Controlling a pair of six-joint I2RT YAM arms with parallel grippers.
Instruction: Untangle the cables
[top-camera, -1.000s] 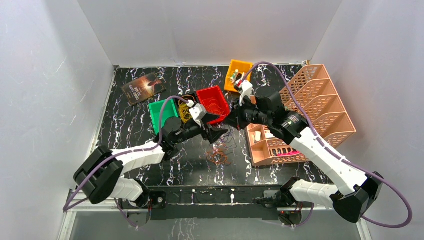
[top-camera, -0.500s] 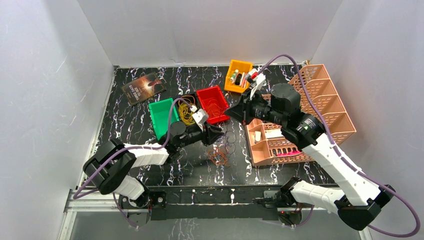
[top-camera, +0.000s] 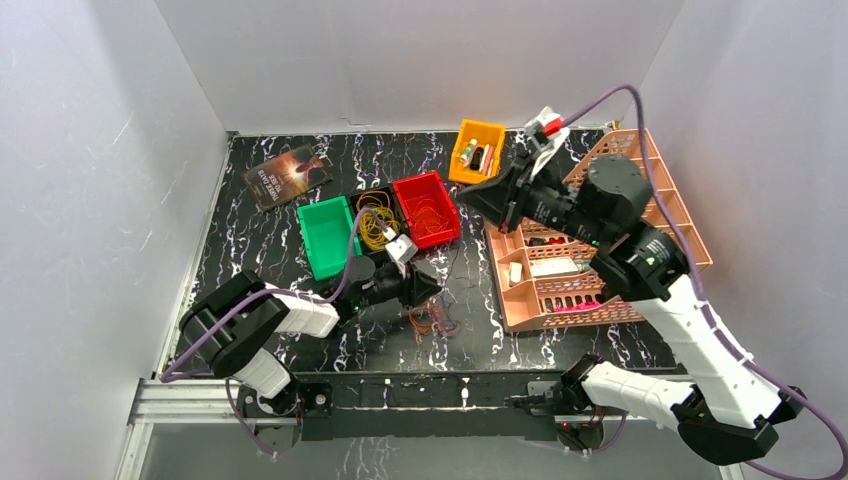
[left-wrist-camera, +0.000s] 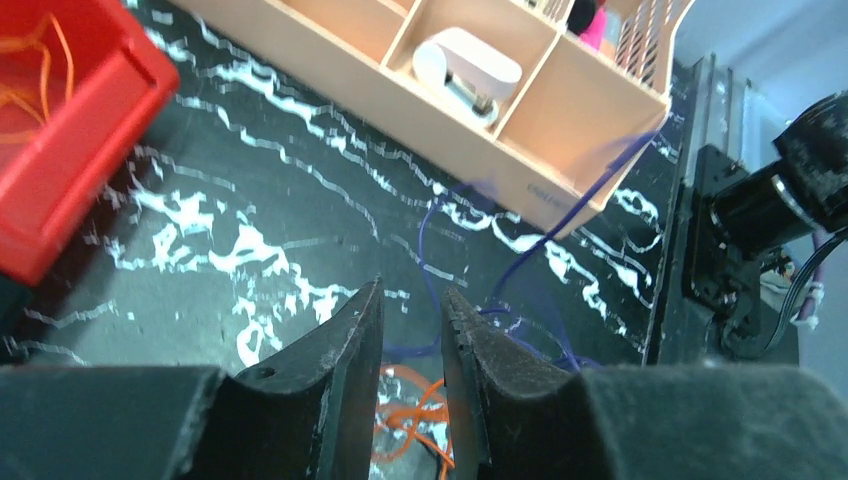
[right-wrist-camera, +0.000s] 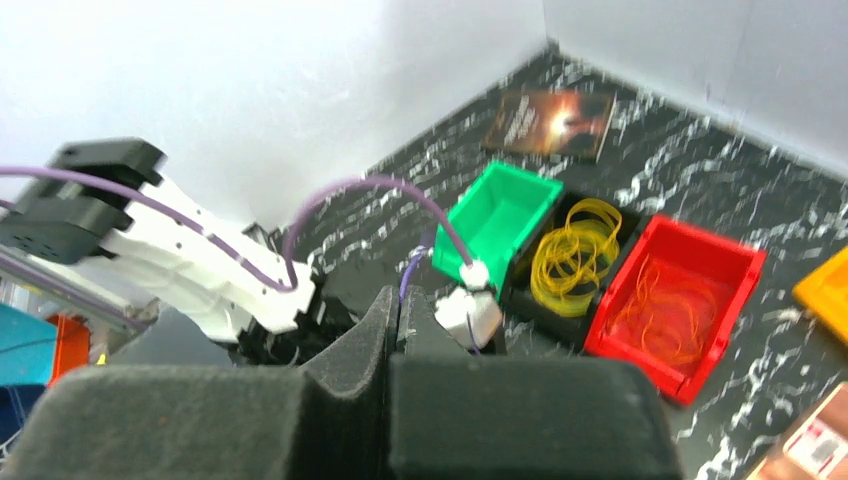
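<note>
The cables (top-camera: 436, 318) lie in a small orange-and-purple snarl on the tabletop (top-camera: 260, 255), one purple strand (left-wrist-camera: 560, 230) rising taut; the left gripper (left-wrist-camera: 410, 310) straddles it, nearly closed, grip unclear; the right gripper (right-wrist-camera: 396, 300) is pressed together

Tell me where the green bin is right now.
In the top view, the green bin sits left of centre, right beside the black bin holding yellow loops, in front of the book.
</note>
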